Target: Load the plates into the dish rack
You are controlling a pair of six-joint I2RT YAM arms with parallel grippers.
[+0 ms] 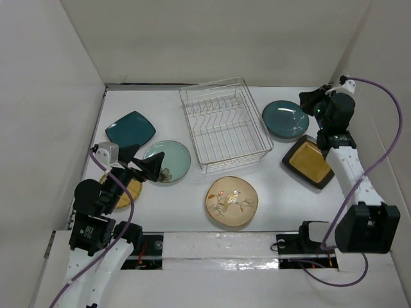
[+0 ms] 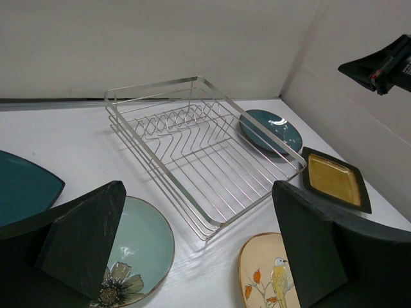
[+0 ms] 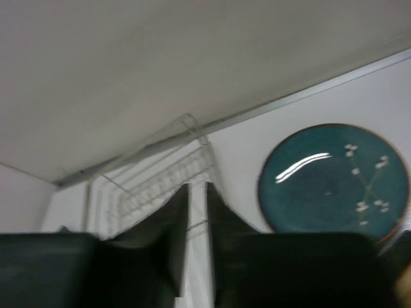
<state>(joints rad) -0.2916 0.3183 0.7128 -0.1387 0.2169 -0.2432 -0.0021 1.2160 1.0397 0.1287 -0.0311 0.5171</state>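
White worktop (image 1: 282, 196) boxed in by pale walls, so pretty bare. Dish rack (image 1: 223, 123) sits far middle with nothing in it. Plates lie flat all round: teal square plate (image 1: 130, 128) left, teal round plate (image 1: 285, 119) right. Left pincer (image 2: 196, 247) gapes wide near-left; right pincer (image 3: 196, 237) nearly pinched, nothing held, by the teal round one.

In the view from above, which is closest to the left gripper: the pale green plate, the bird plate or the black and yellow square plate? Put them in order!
From the left gripper:
1. Pale green plate, right beside it.
2. Bird plate, near the front middle.
3. Black and yellow square plate, far over on the right side.
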